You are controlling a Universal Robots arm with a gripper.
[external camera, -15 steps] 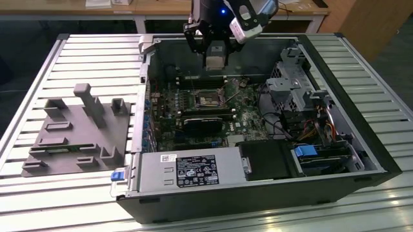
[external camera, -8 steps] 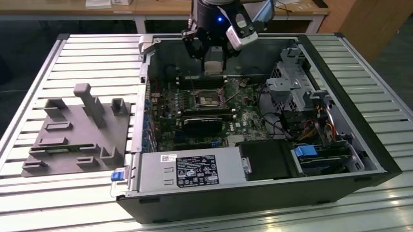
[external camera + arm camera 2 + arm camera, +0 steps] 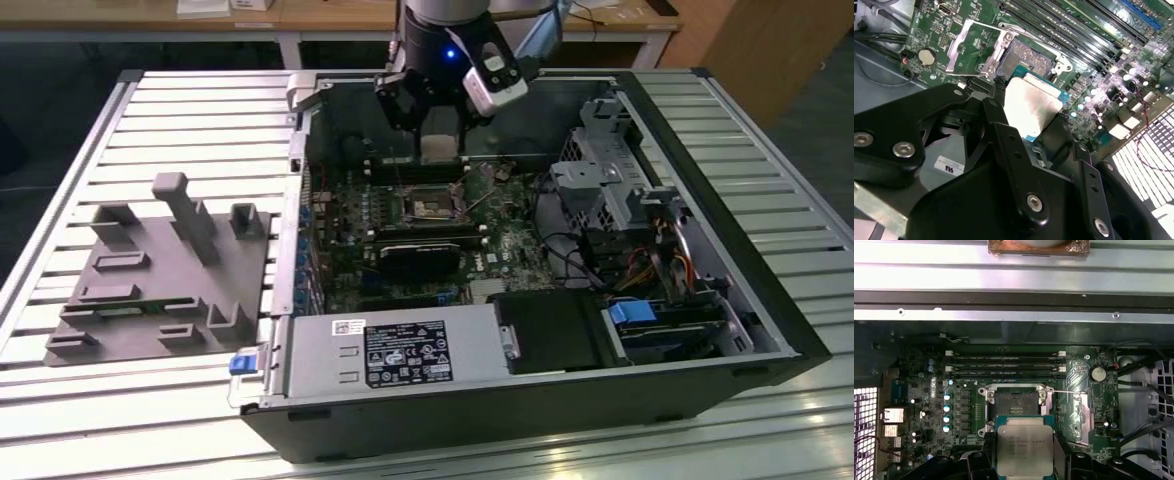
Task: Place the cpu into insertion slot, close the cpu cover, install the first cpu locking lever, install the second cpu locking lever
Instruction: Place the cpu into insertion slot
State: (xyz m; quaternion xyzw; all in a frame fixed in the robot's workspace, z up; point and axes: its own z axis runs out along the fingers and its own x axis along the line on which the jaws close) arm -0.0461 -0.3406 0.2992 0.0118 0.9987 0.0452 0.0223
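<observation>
My gripper (image 3: 439, 140) is shut on the cpu (image 3: 439, 150), held inside the open computer case just behind the insertion slot (image 3: 434, 206). In both wrist views the cpu (image 3: 1024, 450) (image 3: 1031, 107) shows its dull silver top between the black fingers (image 3: 985, 452), above the board and apart from the slot. The insertion slot (image 3: 1013, 402) (image 3: 1026, 60) is a bare black square with a silvery rim and has no chip in it. The cpu cover (image 3: 1078, 412) (image 3: 999, 50) is swung open and lies to one side of the slot.
A grey labelled power supply (image 3: 400, 355) lies along the case's near edge, with a black block (image 3: 420, 258) between it and the slot. Drive cages and cables (image 3: 614, 190) crowd the exterior view's right. Memory slots (image 3: 1004, 365) run behind the socket. A grey fixture (image 3: 167, 265) sits on the slatted table.
</observation>
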